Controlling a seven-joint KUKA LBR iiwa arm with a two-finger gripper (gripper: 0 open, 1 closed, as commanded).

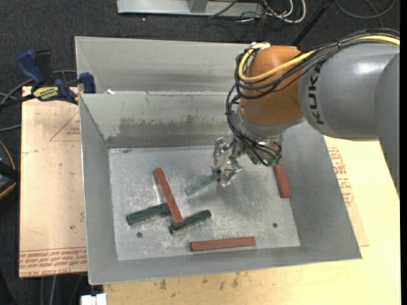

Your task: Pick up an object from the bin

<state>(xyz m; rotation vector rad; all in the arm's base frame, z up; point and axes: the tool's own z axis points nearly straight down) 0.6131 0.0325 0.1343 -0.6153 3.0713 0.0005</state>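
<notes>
Grey metal walls slope down around me: the bin (95, 170) is the biggest thing in view, and its scuffed floor carries a few loose bars, some touching and some lying apart, but not in a heap. My arm (356, 88) comes in from the right, thick and silver, and crosses the bin's far right corner. At its wrist sits the rounded orange cover (270, 84), with yellow and black cables looped over it.

Below the cover hangs my gripper (224, 173), low over the floor a little right of the middle and toward the far wall. How widely it stands I cannot tell, because the metal parts crowd together from this angle.

On the floor, the slanted red-brown bar (167, 196) runs from far left to near right, left of the middle. The near red-brown bar (222, 244) lies flat along the near wall. The left dark green bar (147, 215) meets the slanted one from its left side, and the right dark green bar (189, 221) lies just beside that one's near end. The short red-brown bar (282, 181) rests by the right wall, to the right of my gripper and apart from it.

Closest to me is the pale grey-green bar (202, 185). It lies slanted on the floor, its right end just under my gripper's tip and its left end pointing near and left. I cannot tell whether I am touching it.
</notes>
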